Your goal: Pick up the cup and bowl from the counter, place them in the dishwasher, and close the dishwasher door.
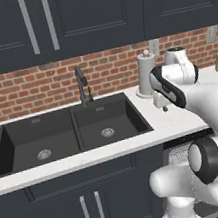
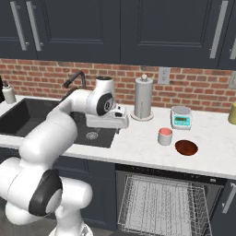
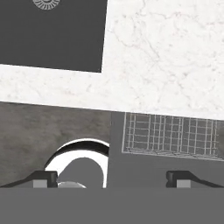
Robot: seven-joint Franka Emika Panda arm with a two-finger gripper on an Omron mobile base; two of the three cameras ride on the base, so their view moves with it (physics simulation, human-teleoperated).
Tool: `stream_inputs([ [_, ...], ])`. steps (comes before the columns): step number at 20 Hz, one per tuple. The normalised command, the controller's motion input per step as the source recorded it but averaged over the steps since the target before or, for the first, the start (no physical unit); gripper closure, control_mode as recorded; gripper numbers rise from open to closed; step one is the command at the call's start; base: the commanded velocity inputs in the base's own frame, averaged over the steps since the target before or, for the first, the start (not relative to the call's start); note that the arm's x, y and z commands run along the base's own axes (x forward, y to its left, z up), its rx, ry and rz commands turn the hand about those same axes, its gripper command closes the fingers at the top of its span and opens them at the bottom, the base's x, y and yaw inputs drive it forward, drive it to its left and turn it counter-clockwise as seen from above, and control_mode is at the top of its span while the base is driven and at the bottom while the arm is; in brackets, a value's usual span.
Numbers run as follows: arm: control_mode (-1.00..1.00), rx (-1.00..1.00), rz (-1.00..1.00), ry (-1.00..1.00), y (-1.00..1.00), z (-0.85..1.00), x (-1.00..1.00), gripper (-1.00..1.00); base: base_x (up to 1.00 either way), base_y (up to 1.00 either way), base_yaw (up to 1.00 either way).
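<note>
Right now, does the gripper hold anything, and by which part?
Nothing is held. The gripper is open and bare; the cup and bowl sit on the counter.

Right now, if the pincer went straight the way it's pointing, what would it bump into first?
Probably the open dishwasher. The pincer points down just in front of the counter edge, with nothing in between. Near its tips lies the dishwasher rack, so depth is hard to judge.

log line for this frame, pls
gripper: open, empty, over open dishwasher | small pinkish-red cup, dark reddish-brown bowl: on counter | dishwasher wire rack: pulled out
</note>
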Motion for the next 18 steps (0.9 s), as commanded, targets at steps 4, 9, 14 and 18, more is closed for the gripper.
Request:
stream_inputs([
  [4,-1.0,0.0,0.03,0.41,-0.97,-0.03,1.0,-1.0,0.0,0.0,0.0],
  [9,-1.0,0.0,0.05,0.4,-0.91,-0.09,1.0,-1.0,0.0,0.0,0.0],
  [14,-1.0,0.0,0.11,0.3,-0.75,-0.14,0.94,-1.0,0.0,0.0,0.0],
  [18,-1.0,0.0,0.06,0.03,-0.1,-0.32,0.07,-1.0,0.0,0.0,0.0],
])
